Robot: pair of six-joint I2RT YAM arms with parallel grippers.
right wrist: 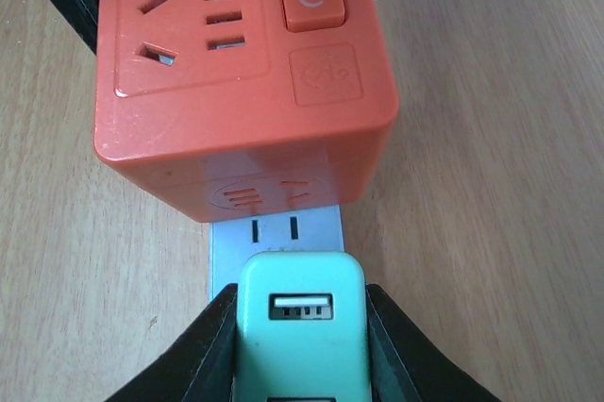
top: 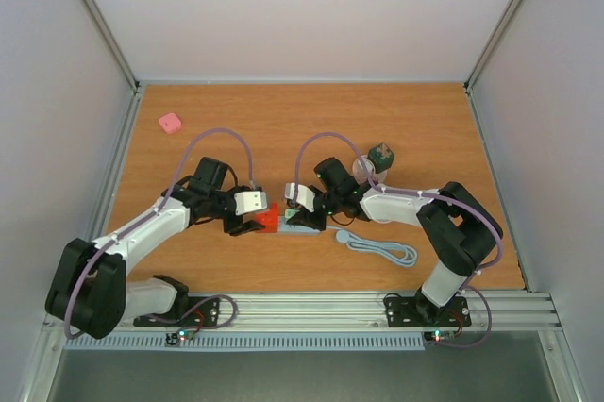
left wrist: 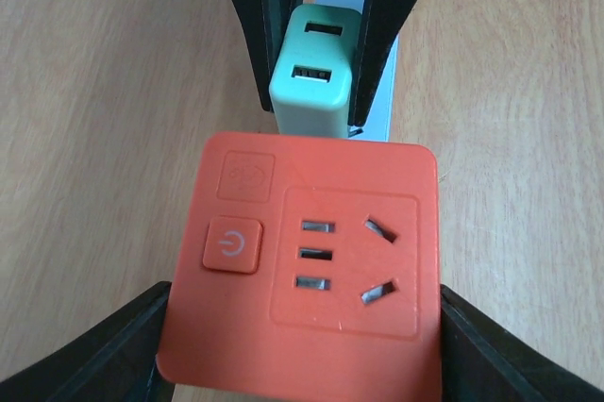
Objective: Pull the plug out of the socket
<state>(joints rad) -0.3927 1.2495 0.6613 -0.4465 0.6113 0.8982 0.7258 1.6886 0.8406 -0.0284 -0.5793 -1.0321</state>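
Note:
An orange cube socket adapter (top: 268, 221) sits on the left end of a pale grey power strip (top: 307, 228), with a mint-green USB charger plug (top: 288, 214) standing on the strip right beside it. My left gripper (top: 255, 224) is shut on the orange cube (left wrist: 302, 279), one finger on each side. My right gripper (top: 300, 209) is shut on the green plug (right wrist: 300, 336). In the right wrist view a bare pair of strip slots (right wrist: 274, 229) shows between the plug and the cube (right wrist: 236, 72). I cannot tell whether either is lifted off the strip.
The strip's grey cable (top: 382, 250) lies coiled to the right, towards the front edge. A dark green block (top: 381, 154) stands behind my right arm. A small pink block (top: 170, 123) lies at the back left. Walls enclose the table's sides.

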